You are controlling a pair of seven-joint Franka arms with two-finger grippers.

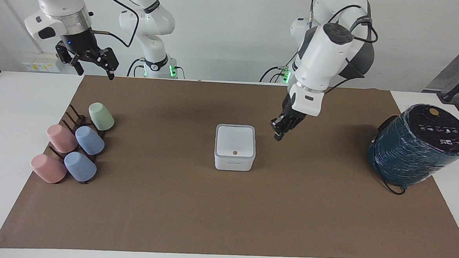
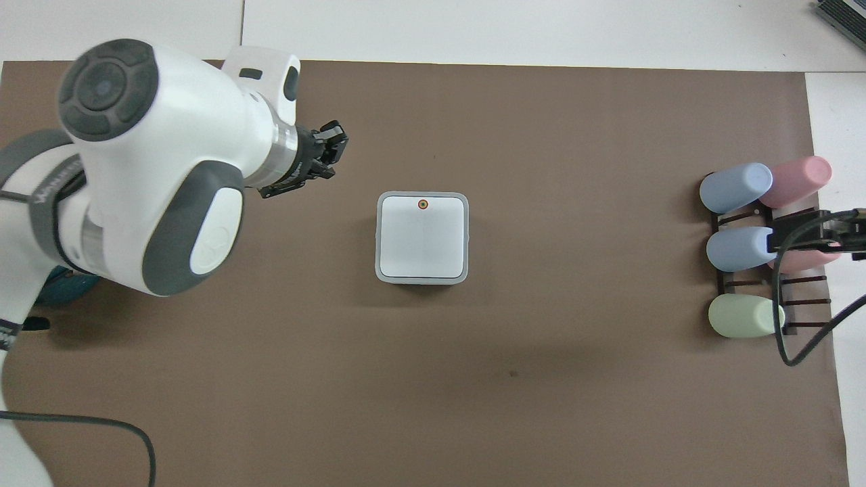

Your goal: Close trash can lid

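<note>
The small white trash can (image 1: 233, 162) stands in the middle of the brown mat. Its lid (image 1: 235, 140) lies flat and shut on top, orange dot up; it also shows in the overhead view (image 2: 423, 240). My left gripper (image 1: 278, 134) is shut and empty. It hangs in the air beside the can, toward the left arm's end of the table, clear of the lid; it also shows in the overhead view (image 2: 333, 142). My right gripper (image 1: 94, 71) is open and empty, raised above the cup rack, and the arm waits there.
A dark rack (image 1: 73, 117) holding several pastel cups lies at the right arm's end of the table. A large dark teal cylinder (image 1: 419, 146) with a cable stands at the left arm's end. The brown mat (image 1: 225, 215) covers most of the table.
</note>
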